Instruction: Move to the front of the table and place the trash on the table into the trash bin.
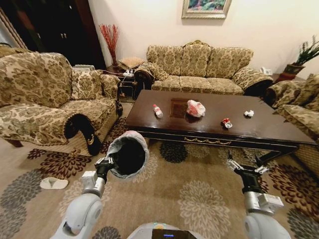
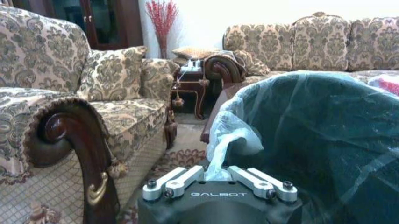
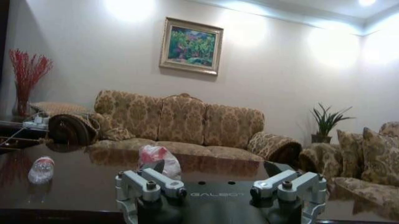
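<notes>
We stand just short of the desk (image 1: 279, 130), carpet between us and its near edge. Our left hand (image 1: 105, 165) pinches the liner rim of the trash bin (image 1: 127, 155), holding it in the air, mouth tipped toward us, left of the desk's near corner. Our right hand (image 1: 244, 165) hovers spread and empty before the desk's front edge. On the desk lie the bottle (image 1: 157, 111), the pink-white bag (image 1: 195, 108), the crushed red-silver can (image 1: 227, 122) and the paper ball (image 1: 248, 113), all apart from one another.
</notes>
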Tool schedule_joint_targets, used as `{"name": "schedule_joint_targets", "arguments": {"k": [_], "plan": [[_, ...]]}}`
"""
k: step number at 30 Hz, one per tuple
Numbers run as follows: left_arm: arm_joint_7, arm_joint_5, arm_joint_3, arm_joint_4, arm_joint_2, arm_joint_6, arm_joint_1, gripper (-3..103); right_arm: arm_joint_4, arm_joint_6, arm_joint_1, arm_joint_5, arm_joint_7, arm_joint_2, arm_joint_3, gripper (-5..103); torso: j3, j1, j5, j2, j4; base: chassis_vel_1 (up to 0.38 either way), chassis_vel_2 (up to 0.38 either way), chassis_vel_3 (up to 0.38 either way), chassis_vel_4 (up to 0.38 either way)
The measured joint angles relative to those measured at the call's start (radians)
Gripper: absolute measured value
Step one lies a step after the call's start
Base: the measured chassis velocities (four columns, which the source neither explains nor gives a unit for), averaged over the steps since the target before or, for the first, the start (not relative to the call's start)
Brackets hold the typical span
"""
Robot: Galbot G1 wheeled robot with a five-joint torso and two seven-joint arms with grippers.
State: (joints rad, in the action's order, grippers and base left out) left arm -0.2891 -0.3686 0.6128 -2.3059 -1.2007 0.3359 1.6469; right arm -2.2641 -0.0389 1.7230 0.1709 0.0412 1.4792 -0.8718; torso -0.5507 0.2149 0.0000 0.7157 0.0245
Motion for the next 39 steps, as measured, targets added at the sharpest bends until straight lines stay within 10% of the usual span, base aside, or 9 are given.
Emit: {"name": "schedule_joint_targets", "arguments": {"k": [39], "plan": [[0.005,-0.001,0.004,-0.002,0.01,-0.006,-0.002,2,-0.011,0.013,-0.01,-0.009,-0.003,-0.002,0.009,100,-0.098,0.077,0.0,0.175,0.0,0.0,0.0,0.0,0.0]]}}
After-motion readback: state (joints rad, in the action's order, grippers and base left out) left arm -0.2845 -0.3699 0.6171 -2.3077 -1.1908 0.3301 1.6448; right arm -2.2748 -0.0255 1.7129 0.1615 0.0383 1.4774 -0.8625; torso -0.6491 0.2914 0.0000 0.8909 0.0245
